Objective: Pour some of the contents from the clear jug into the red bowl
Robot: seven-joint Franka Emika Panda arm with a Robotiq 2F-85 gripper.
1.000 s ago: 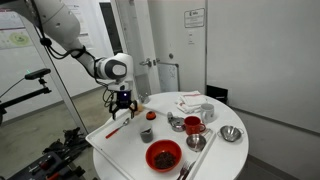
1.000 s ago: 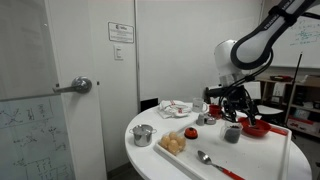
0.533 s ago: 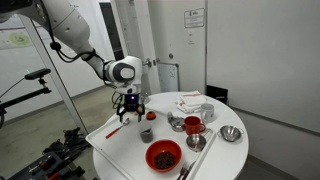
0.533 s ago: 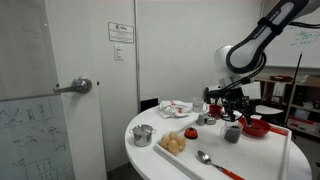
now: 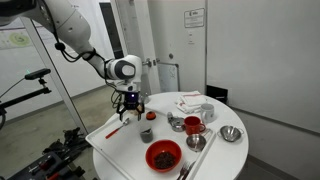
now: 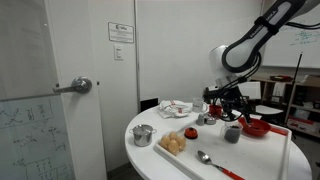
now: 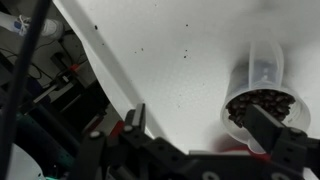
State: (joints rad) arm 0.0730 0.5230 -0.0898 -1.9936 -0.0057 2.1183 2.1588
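One white table (image 5: 120,146), red bowl (image 5: 163,155), door (image 6: 70,50).

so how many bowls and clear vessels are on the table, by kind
red bowl: 1
metal bowls: 2
clear vessels: 2, the clear jug and a taller clear vessel beside the red mug
total: 5
not counted: whatever holds the yellowish food, too unclear to class

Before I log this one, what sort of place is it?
Probably an office or lab room: a scribbled-on whiteboard, a pale door with a metal lever handle, and a printed paper notice on the wall.
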